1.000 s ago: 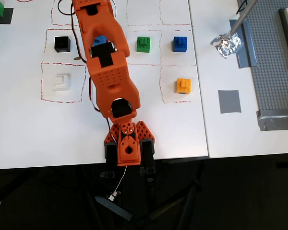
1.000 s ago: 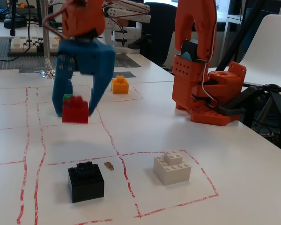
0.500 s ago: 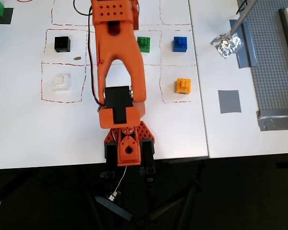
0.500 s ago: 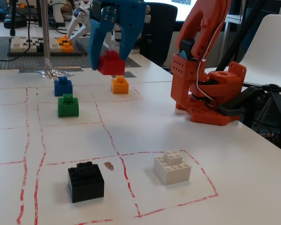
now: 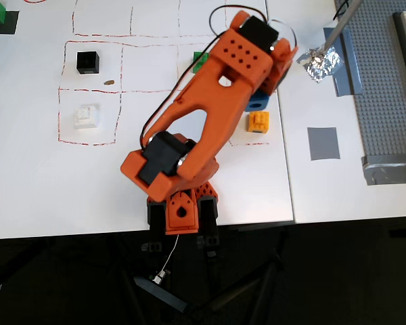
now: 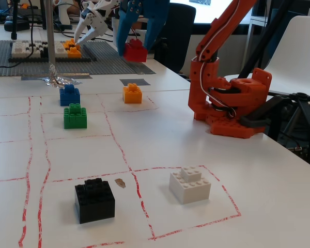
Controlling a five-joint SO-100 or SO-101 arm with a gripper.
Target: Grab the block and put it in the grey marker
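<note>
A: what's sitting around the gripper [image 6: 136, 44] right now?
B: fixed view: blue block [image 6: 70, 95] and green block [image 6: 75, 116] lower left of it, orange-yellow block [image 6: 132, 93] almost straight below on the table. Black block [image 6: 94, 200] and white block [image 6: 189, 184] well off, at the near end. Foil [image 6: 59, 80] crumpled round a metal rod, left of it
A: anything blocking?
B: overhead, the arm [image 5: 210, 115] covers the gripper and the blue one mostly. Nothing on the grey marker [image 5: 323, 143], bare patch
A: and the red block [image 6: 135, 51]?
B: up in the air, pinched between the blue jaws, clear of the table. Small red brick, stud on top, looks level. Grey marker [image 6: 135, 81] is on the table off to its lower right in the overhead view
</note>
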